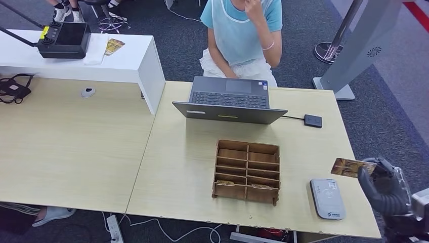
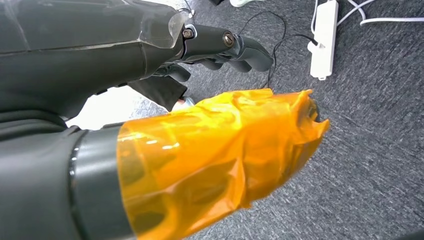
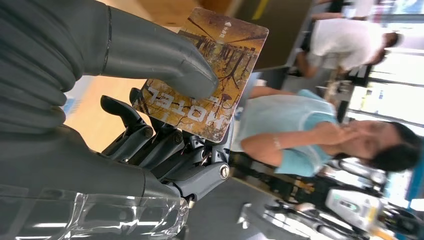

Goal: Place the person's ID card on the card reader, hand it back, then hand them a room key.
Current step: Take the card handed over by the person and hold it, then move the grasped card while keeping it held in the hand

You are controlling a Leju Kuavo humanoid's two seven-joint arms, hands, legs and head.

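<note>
The pale wooden desk [image 1: 182, 167] stretches wide, and a person [image 1: 243, 35] in a light blue top sits at its far side, one hand raised to the face. An open grey laptop [image 1: 230, 104] stands before them, its screen tilted back toward the robot. Nearer is a wooden compartment rack [image 1: 247, 171], with cards lying in its front row. To its right, near the desk's front edge, lies the flat grey card reader [image 1: 327, 198]. The right hand [image 1: 387, 190] hovers just past the desk's right edge, thumb and fingers [image 3: 150, 145] pinching a brown hotel key card [image 1: 352, 167], held in the air above and right of the reader. The left hand [image 2: 220, 45] hangs over grey carpet, dark fingers extended, holding nothing.
</note>
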